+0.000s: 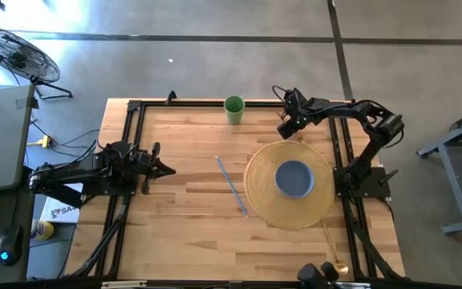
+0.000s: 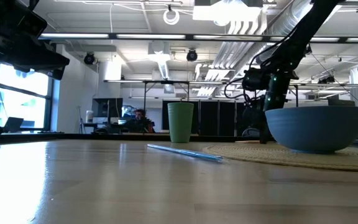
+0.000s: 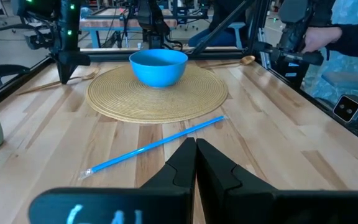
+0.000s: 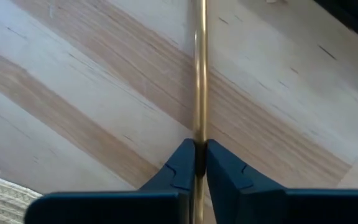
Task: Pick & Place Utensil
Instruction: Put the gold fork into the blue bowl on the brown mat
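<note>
A slim gold utensil (image 4: 199, 74) lies on the wooden table (image 1: 183, 209) near the far right edge, just beyond the woven placemat (image 1: 263, 197), its handle pinched between the closed fingers of the right gripper (image 4: 200, 155), which reaches down to the tabletop. A blue bowl (image 1: 293, 178) sits on the mat. A blue straw (image 1: 231, 185) lies beside the mat's left rim, and a green cup (image 1: 234, 109) stands at the far edge. At the left side, the left gripper (image 3: 196, 149) hovers with jaws closed on nothing.
</note>
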Controlling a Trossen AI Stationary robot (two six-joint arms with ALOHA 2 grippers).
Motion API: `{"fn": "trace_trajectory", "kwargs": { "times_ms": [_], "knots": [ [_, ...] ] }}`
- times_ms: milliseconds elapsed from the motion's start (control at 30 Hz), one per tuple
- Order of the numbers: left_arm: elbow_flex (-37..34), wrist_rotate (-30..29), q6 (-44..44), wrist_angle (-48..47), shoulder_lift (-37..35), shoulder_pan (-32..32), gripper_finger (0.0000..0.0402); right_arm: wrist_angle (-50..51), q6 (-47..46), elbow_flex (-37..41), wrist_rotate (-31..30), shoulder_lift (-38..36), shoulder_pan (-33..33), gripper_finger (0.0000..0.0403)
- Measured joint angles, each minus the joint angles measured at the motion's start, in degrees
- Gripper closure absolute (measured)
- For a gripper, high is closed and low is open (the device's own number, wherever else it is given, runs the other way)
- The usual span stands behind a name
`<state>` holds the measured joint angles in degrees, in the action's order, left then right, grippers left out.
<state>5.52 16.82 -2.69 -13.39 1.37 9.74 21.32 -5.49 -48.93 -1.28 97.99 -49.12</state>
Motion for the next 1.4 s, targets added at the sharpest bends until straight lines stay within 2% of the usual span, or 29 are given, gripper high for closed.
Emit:
{"fn": "trace_trajectory", "kwargs": {
  "times_ms": [100,200,400,567,767,933,1200,1400],
  "knots": [
    [0.0,0.0,0.0,0.0,0.0,0.0,0.0392,-0.9,0.3,0.2,-0.2,-0.8,0.2,0.0393],
    [0.0,0.0,0.0,0.0,0.0,0.0,0.0392,-3.1,0.1,0.4,-3.2,-3.1,1.5,0.0392],
    [0.0,0.0,0.0,0.0,0.0,0.0,0.0392,-2.8,-1.2,0.3,-5.8,-10.7,5.1,0.0393],
    [0.0,0.0,0.0,0.0,0.0,0.0,0.0392,-0.9,-3.6,0.1,-7.6,-18.8,10.7,0.0392],
    [0.0,0.0,0.0,0.0,0.0,0.0,0.0392,4.1,-8.9,0.1,-13.5,-28.1,22.2,0.0393],
    [0.0,0.1,0.0,0.0,0.0,0.0,0.0392,11.3,-16.3,0.1,-22.8,-32.3,35.0,0.0391],
    [0.0,0.2,0.0,0.0,0.0,0.0,0.0392,20.3,-33.4,0.1,-30.6,-32.7,53.5,0.0392],
    [0.0,0.1,0.0,0.0,0.0,0.0,0.0392,17.5,-40.6,2.1,-39.9,-32.7,64.4,0.0391]
  ]
}}
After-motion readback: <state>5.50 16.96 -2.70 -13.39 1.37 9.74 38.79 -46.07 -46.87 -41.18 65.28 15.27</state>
